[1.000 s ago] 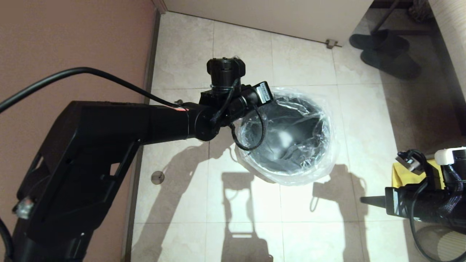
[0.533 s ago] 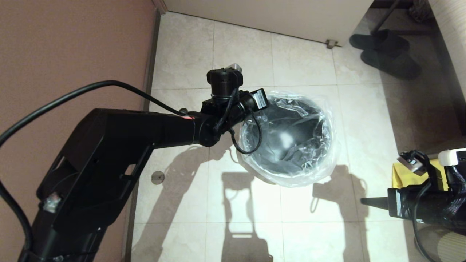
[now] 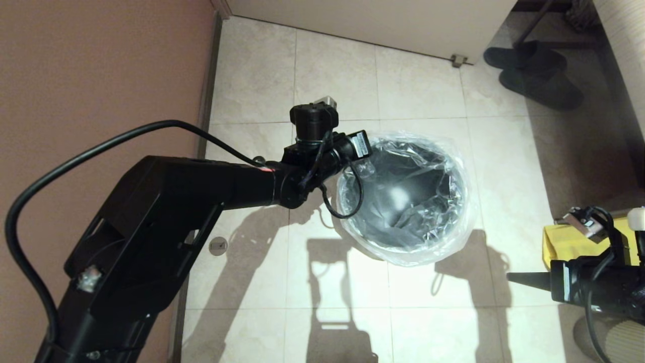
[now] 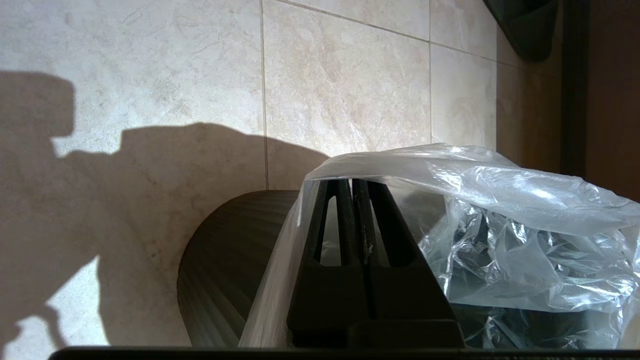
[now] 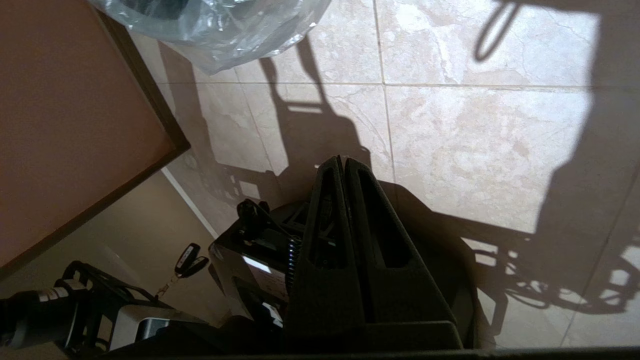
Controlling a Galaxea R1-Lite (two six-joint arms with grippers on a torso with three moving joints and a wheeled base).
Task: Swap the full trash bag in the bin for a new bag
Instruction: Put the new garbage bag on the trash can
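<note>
Bin (image 3: 403,201): round, dark grey, upright on tiled floor (image 3: 332,75), approx. centre of head view, near the brown wall (image 3: 101,65). Metallic bottom visible through the liner as a bright spot.

New bag (image 3: 448,176): clear, crinkly plastic, lining the bin interior; mouth folded out over the rim all the way round, loose film hanging down the outer wall on the near side. In left wrist view the film (image 4: 500,200) is stretched up over the fingertips like a tent, w/ the ribbed bin wall (image 4: 225,260) just below.

Left gripper (image 4: 352,182): at the bin rim on the wall side; arm reaches across from the robot's left. Jaws fully closed, fingers pressed flat together, no gap. Tips sit under/inside the bag's folded edge and touch the film, lifting it. Whether film is pinched between the fingers or only draped over them: cannot tell.

Right gripper (image 5: 342,160): low at the robot's right, well apart from the bin, pointing mostly down at the floor. Jaws fully closed, nothing held, tips touch nothing. In head view it appears as a dark wedge (image 3: 529,278).

Yellow bag (image 3: 569,244): opaque, on the floor behind the right arm, partly hidden.

Dark slippers (image 3: 534,70): far right, near the door (image 3: 378,20).
</note>
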